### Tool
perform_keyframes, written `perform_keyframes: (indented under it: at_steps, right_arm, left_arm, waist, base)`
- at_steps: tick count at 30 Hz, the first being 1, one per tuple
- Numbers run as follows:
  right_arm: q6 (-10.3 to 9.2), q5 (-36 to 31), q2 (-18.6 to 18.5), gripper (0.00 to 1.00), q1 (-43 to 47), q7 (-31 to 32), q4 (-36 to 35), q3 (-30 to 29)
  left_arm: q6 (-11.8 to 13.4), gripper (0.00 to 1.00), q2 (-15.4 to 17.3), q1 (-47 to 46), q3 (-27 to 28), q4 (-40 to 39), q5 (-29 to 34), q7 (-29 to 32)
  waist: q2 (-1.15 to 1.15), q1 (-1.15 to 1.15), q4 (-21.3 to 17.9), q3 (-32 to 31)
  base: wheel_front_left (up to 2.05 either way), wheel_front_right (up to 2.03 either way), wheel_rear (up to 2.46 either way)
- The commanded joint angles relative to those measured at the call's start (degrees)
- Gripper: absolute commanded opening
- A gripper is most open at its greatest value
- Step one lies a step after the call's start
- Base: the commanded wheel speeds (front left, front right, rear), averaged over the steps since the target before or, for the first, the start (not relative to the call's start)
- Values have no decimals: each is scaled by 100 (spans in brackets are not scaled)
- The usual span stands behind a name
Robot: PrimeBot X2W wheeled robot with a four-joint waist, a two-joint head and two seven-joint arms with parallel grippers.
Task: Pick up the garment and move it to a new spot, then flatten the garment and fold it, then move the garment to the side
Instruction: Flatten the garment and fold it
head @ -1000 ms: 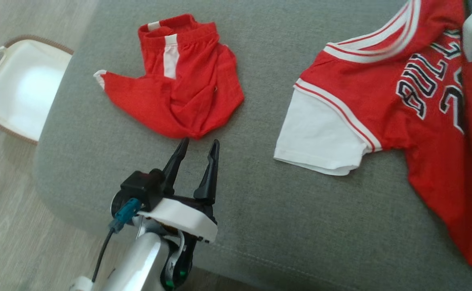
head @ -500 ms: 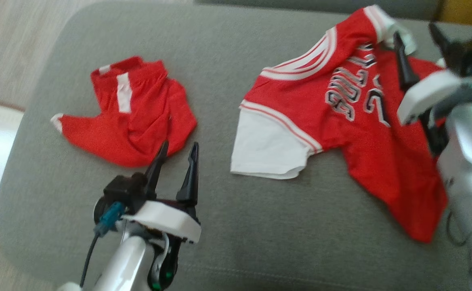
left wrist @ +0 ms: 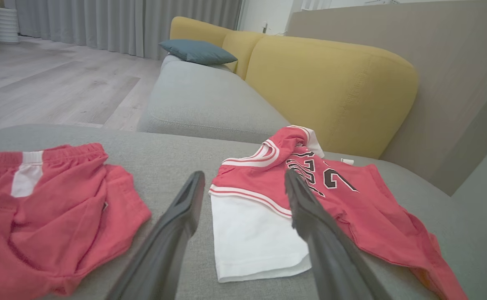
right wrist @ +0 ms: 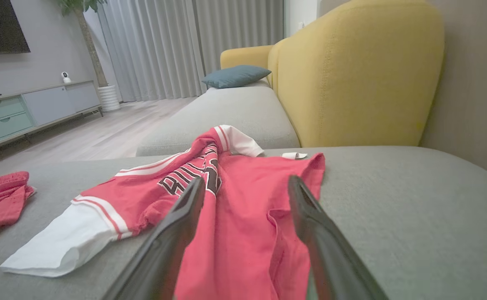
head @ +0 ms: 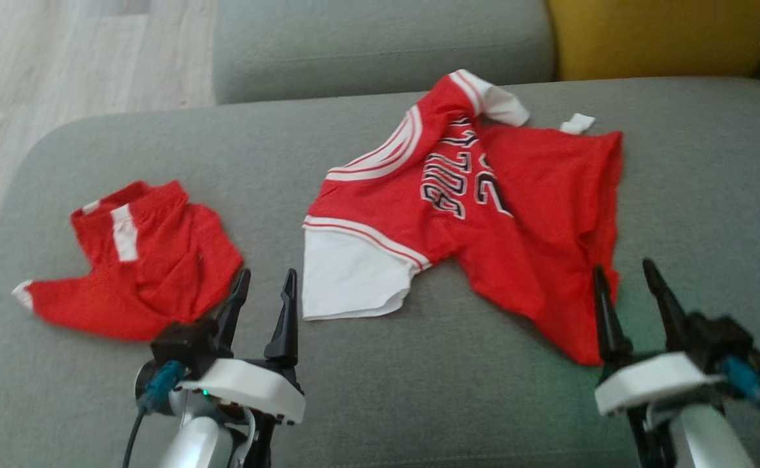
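Two garments lie on the grey sofa seat (head: 419, 390). A red jersey (head: 484, 227) with white sleeves and black lettering is spread crumpled in the middle; a crumpled pair of red shorts (head: 152, 260) with a white stripe lies to its left. My left gripper (head: 267, 276) is open, hovering between the shorts and the jersey's white sleeve, holding nothing. My right gripper (head: 622, 268) is open at the jersey's near right hem. The left wrist view shows the left gripper (left wrist: 244, 175), the jersey (left wrist: 343, 196) and the shorts (left wrist: 51, 208). In the right wrist view, the right gripper (right wrist: 246, 180) points over the jersey (right wrist: 151, 187).
A yellow backrest (head: 666, 32) rises behind the seat, and a second grey seat cushion (head: 380, 45) adjoins at the back. Wooden floor (head: 61, 58) lies to the left. A blue cushion (left wrist: 197, 52) sits far along the sofa.
The head camera has swung, so the whole picture shifted and a white basket left it. My right gripper has drawn back from the jersey's far edge to its near hem.
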Motion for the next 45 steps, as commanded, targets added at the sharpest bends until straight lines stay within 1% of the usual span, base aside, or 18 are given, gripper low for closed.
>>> perform_keyframes:
  at_steps: [1, 4, 9, 11, 12, 15, 21, 25, 31, 36, 37, 38, 39, 42, 45]
  right_arm:
    - [-4, -63, 49, 100, -88, -34, -370, 69]
    - [-4, -71, 125, 100, 235, 58, -734, -7]
    - [-4, -102, 157, 100, 438, 223, -1145, -2]
    - [-4, -64, 159, 100, 466, 277, -1242, 38]
    - [-4, -41, 160, 100, 477, 319, -1319, 37]
    - [-4, -7, 161, 100, 479, 363, -1402, 30]
    - [-4, 61, 161, 100, 434, 373, -1471, 24]
    - [-4, 105, 161, 100, 407, 339, -1457, 12]
    - [-4, 122, 162, 100, 350, 292, -1415, -77]
    - [-4, 134, 162, 100, 294, 263, -1390, -149]
    - [-4, 134, 162, 100, 285, 259, -1388, -165]
    - [-4, 134, 162, 100, 277, 256, -1386, -181]
    - [-4, 134, 162, 100, 270, 252, -1383, -198]
    - [-4, 130, 162, 100, 260, 238, -1355, -260]
    - [-4, 145, 162, 100, 278, 269, -1285, -277]
  left_arm:
    - [-13, 100, 12, -164, 237, -148, 47, -31]
    - [9, 100, 12, -157, 295, -48, 74, -31]
    - [59, 100, 12, -265, 278, 290, 125, -31]
    - [93, 100, 12, -358, 216, 592, 170, -31]
    - [149, 100, 14, -490, 148, 957, 250, 19]
    - [219, 100, 38, -719, 39, 1506, 374, 259]
    - [369, 100, 144, -1259, 10, 2323, 518, 492]
    - [425, 100, 211, -1509, -46, 2797, 594, 692]
    - [335, 100, 215, -1677, -172, 3303, 599, 982]
    - [244, 100, 205, -1747, -251, 3536, 579, 1124]
    - [211, 91, 201, -1762, -272, 3580, 570, 1159]
    - [182, 33, 197, -1779, -291, 3610, 563, 1174]
    - [162, 0, 193, -1793, -306, 3629, 557, 1172]
    - [161, 0, 189, -1821, -305, 3613, 530, 1020]
    - [199, 0, 191, -1841, -250, 3516, 481, 721]
  waist:
    - [0, 0, -167, -81]
    - [0, 0, -305, -70]
    - [0, 0, -493, 4]
    - [0, 0, -560, 50]
    - [0, 0, -625, 100]
    - [0, 0, -731, 187]
    - [0, 0, -933, 406]
    - [0, 0, -1038, 494]
    - [0, 0, -1124, 544]
    - [0, 0, -1137, 547]
    - [0, 0, -1133, 547]
    - [0, 0, -1128, 548]
    - [0, 0, -1120, 549]
    - [0, 0, -1086, 536]
    - [0, 0, -1037, 503]
  base:
    - [0, 0, 0]
    - [0, 0, 0]
    - [0, 0, 0]
    - [0, 0, 0]
    - [0, 0, 0]
    - [0, 0, 0]
    - [0, 0, 0]
    - [0, 0, 0]
    - [0, 0, 0]
    - [0, 0, 0]
    - [0, 0, 0]
    - [0, 0, 0]
    - [0, 0, 0]
    - [0, 0, 0]
    - [0, 0, 0]
